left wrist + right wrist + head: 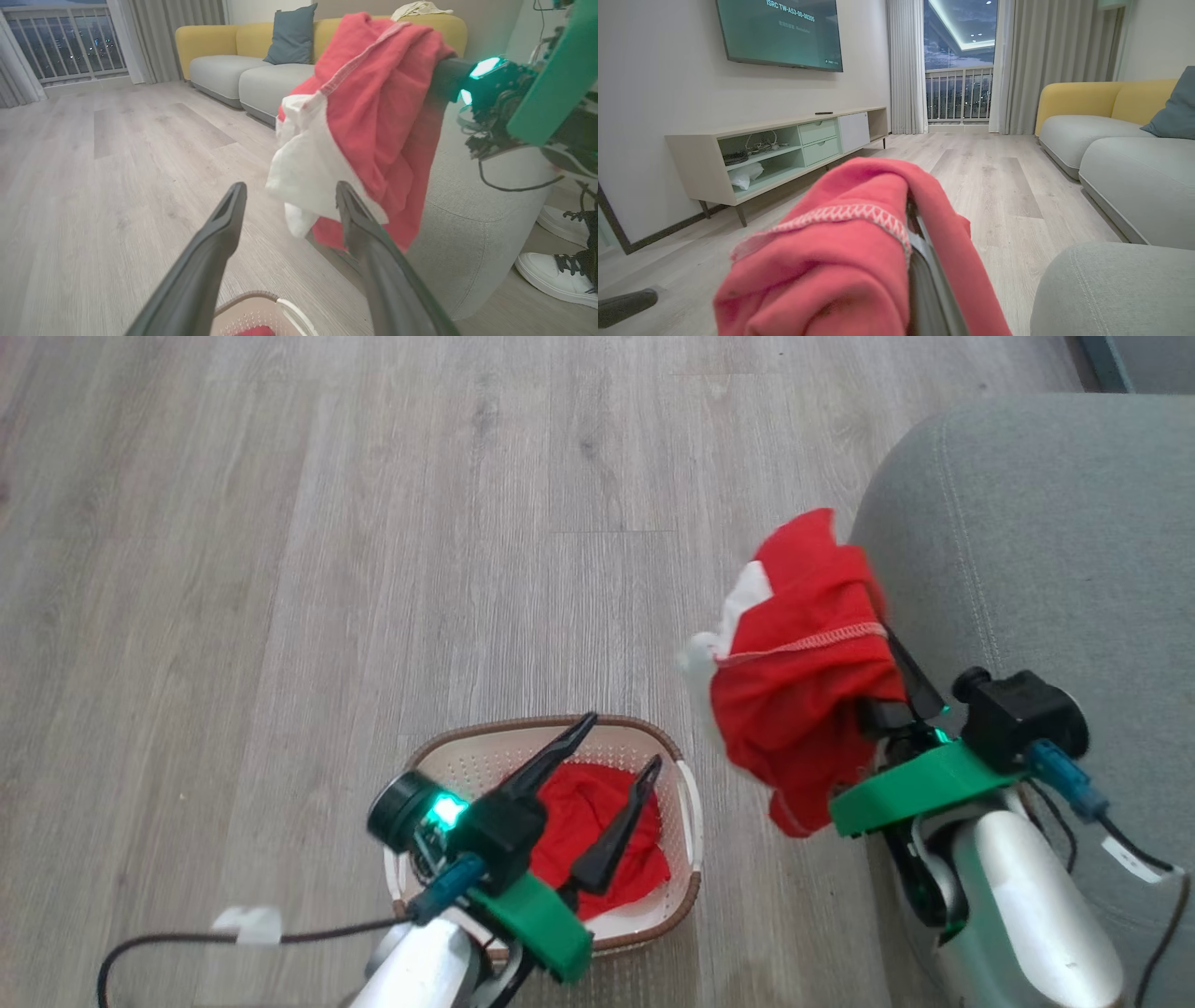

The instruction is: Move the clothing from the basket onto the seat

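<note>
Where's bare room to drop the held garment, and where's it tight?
The seat top is bare, right of the raised garment. Open floor lies beyond the basket. Crowded: the basket, with more red clothing under the open left gripper.

Head camera: set high, tilted steeply down at the floor. The basket lay close above the bottom edge and the seat cut in at right.

Left wrist camera: low, just above the basket rim. It looked nearly level along the left pincer, across the room toward a yellow sofa and a balcony railing.

Right wrist camera: a little above the seat's top. It looked along the right pincer toward a TV wall and the same balcony.

Shared ground: the clothing and the seat showed in all three, close up in both wrist views. Sofa and railing showed in both wrist views, the basket in head and left wrist.
</note>
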Tool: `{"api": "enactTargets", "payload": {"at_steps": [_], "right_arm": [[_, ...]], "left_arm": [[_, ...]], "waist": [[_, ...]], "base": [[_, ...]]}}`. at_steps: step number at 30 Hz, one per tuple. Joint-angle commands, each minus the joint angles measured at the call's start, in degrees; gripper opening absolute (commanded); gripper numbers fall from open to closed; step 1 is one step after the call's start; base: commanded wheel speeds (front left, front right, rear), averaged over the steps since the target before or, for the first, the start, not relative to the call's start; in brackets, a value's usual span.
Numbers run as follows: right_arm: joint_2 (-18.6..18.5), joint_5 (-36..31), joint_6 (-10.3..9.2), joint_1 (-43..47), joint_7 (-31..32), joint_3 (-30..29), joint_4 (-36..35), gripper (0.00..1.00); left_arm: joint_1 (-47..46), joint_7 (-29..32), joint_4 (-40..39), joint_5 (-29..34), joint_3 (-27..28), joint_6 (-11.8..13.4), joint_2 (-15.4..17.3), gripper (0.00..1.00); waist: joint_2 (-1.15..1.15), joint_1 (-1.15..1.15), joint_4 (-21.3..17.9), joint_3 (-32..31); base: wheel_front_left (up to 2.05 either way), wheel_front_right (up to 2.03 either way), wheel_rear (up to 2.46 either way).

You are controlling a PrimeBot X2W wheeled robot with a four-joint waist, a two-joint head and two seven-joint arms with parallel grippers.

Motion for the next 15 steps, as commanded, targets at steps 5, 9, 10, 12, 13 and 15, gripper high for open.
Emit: {"api": "enactTargets", "payload": {"at_steps": [5,9,10,12,13,15], "right_arm": [[0.9,-0.4,-0.01,0.5,-0.4,-1.5,-2.7,0.0],[0.9,-1.0,-0.01,1.3,-0.4,-3.2,-2.9,0.0],[0.9,-1.1,-0.01,1.5,-0.4,-3.7,-3.0,0.0],[0.9,-1.3,-0.01,1.8,-0.4,-4.6,-3.1,0.0],[0.9,-1.4,-0.01,1.9,-0.4,-5.0,-3.2,0.0],[0.9,-1.7,-0.01,2.1,-0.4,-5.8,-3.3,0.0]], "left_arm": [[0.1,-0.3,-1.6,-0.8,3.0,-0.1,0.3,1.0],[1.0,-0.3,-1.8,-0.7,3.5,-0.1,0.5,1.0],[1.2,-0.3,-1.8,-0.6,3.6,-0.1,0.6,1.0],[1.6,-0.3,-1.9,-0.5,3.8,-0.1,0.6,1.0],[1.7,-0.3,-1.9,-0.4,3.9,-0.1,0.6,1.0],[2.0,-0.3,-2.0,-0.3,4.0,-0.1,0.6,1.0]], "waist": [[0.0,0.0,-0.4,-0.2],[0.0,0.0,-0.7,-0.3],[0.0,0.0,-0.8,-0.4],[0.0,0.0,-0.9,-0.4],[0.0,0.0,-1.0,-0.4],[0.0,0.0,-1.2,-0.3]], "base": [[0.0,0.0,0.0],[0.0,0.0,0.0],[0.0,0.0,0.0],[0.0,0.0,0.0],[0.0,0.0,0.0],[0.0,0.0,0.0]]}}
